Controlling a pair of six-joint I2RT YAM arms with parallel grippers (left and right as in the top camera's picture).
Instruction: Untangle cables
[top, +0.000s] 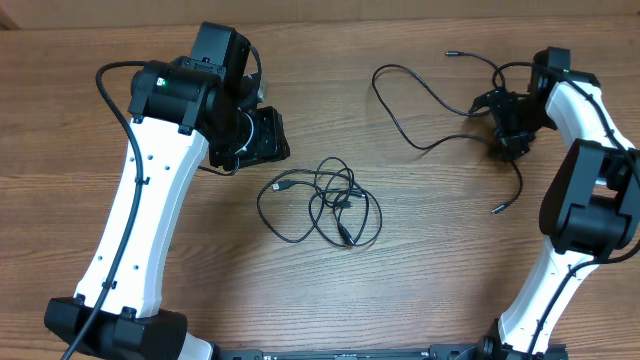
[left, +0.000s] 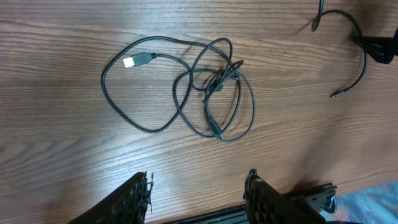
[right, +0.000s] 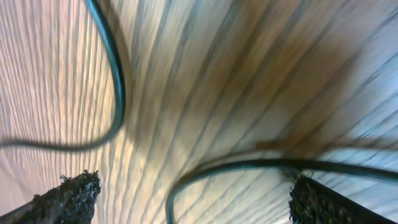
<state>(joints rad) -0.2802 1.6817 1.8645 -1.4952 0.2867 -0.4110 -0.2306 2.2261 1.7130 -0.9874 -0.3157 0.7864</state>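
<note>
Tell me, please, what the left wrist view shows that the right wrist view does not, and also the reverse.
Only the left wrist view: the whole tangled bundle of cables lying on the wood, with its pale plug end, and the left gripper, open over bare wood.
Only the right wrist view: a close, blurred look at two cable curves just ahead of the right gripper, which is wide open.
Both: the wooden table, thin black cable, and a gripper that holds nothing.

Table (top: 420, 270): matt wood grain. Cables (left: 216, 81): smooth black rubbery sheath. Arm shells (top: 150, 210): glossy white plastic.
</note>
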